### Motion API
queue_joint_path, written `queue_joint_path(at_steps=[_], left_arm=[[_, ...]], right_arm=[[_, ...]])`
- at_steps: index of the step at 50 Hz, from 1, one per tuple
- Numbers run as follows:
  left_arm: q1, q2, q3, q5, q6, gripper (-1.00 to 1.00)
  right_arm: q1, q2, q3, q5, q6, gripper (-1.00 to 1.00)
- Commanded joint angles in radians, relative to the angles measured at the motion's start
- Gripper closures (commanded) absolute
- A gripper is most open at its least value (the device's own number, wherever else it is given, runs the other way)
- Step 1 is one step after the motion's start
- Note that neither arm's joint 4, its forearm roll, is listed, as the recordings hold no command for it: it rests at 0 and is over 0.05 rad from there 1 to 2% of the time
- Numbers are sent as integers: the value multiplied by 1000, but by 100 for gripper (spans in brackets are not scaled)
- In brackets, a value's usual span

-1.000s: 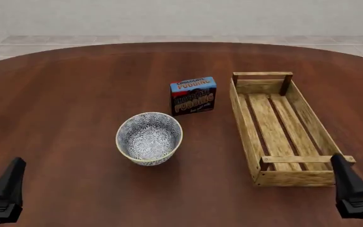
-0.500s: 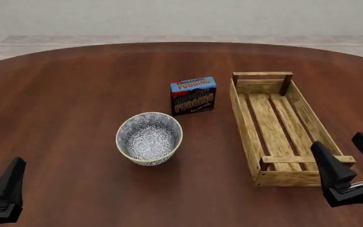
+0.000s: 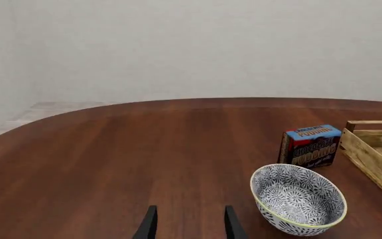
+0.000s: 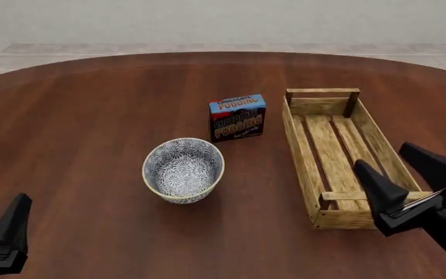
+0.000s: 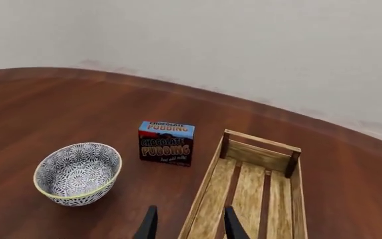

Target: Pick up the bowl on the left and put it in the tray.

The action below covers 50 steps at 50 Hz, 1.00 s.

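**A:** so the bowl [image 4: 183,170] sits upright on the worktop [image 4: 91,116], left of the tray [image 4: 345,152], pudding box [image 4: 238,117] just behind it. Right gripper [image 4: 403,174] is open and empty, over the tray's near end. Biggest risk imo: that arm reaching across could clip the crate's end bar, or nudge the bowl into the box with a sloppy rim grab.

**B:** agreed. Left gripper [image 3: 188,225] looks open too in its wrist cam, nothing between the fingers; front view only catches one finger. Right wrist cam shows the tray's inside is bare slats, which is handy.
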<state>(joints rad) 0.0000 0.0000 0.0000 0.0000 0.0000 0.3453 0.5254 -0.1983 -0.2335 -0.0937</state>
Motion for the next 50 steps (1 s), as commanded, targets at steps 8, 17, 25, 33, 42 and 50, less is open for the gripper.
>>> queue_joint_path(at_steps=[8,17,25,33,42,50], left_arm=[[0,0,0,0,0,-100],[0,0,0,0,0,-100],[0,0,0,0,0,-100],[0,0,0,0,0,-100],[0,0,0,0,0,-100],[0,0,0,0,0,-100]], right_arm=[[93,108,-86,20,6,-100],[125,140,-130,52,12,-100],[164,195,-177,95,34,-100],[187,208,-197,110,33,-100],[204,257,-241,148,86,-100],[281,331,-292,206,145,-100]])
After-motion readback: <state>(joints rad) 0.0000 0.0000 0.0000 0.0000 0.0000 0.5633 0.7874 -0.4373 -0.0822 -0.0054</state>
